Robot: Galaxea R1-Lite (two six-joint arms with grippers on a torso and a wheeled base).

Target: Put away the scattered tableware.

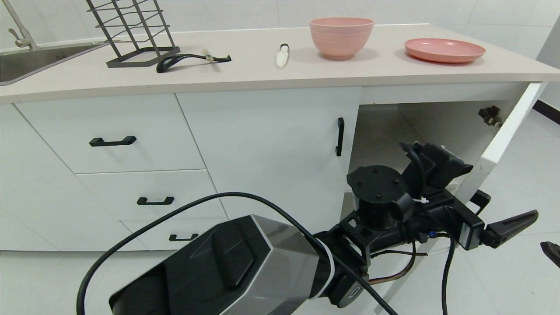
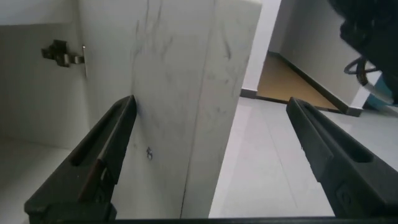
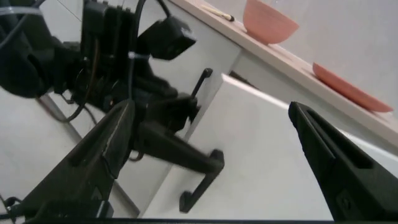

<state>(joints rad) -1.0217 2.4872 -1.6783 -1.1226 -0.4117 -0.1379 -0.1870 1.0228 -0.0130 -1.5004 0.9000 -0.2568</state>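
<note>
counter: beige worktop [image 1: 245,65], round pink bowl [image 1: 341,37], flat pink plate [image 1: 444,49]
left gripper [image 1: 540,229]: wide open, white cabinet door [image 2: 186,93] edge ahead between fingers
right gripper [image 3: 211,109]: wide open too

The open cupboard door [image 1: 503,144] juts over the floor [image 1: 516,284], its edge between the left gripper's [image 2: 210,104] spread fingers [image 2: 99,155]; beside the door, the cupboard [image 1: 393,131] opening gives room.

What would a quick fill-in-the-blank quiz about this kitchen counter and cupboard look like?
1. The bowl and the plate on the counter are both ____.
2. The cupboard door below the plate stands ____.
3. The wire rack stands between the black ladle and the steel ____.
Missing words: pink; open; sink.
</note>
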